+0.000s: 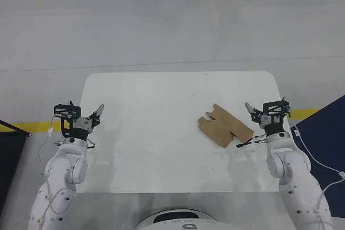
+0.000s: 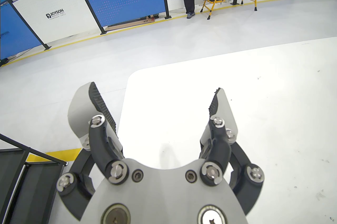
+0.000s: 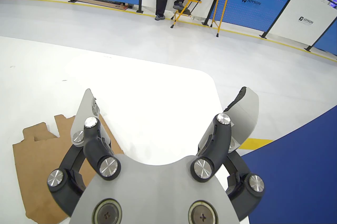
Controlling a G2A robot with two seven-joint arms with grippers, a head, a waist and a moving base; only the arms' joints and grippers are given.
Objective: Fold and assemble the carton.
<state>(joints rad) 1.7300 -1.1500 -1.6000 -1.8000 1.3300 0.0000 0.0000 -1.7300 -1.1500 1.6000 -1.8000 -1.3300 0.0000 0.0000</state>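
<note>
Right wrist view: carton [image 3: 34, 156] partly behind right gripper [image 3: 166, 93]

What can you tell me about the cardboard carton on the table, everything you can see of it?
The carton is a flat blank of plain brown cardboard, not yet folded. One end is cut into notched tabs with a slot between them, and the opposite end has a slot cut into it too. It lies flat on the white table, on the robot's right side and set at a slant to the table's edges. Nothing rests on it. The right hand is open just beside it, well above the table. Neither finger touches the cardboard.
</note>
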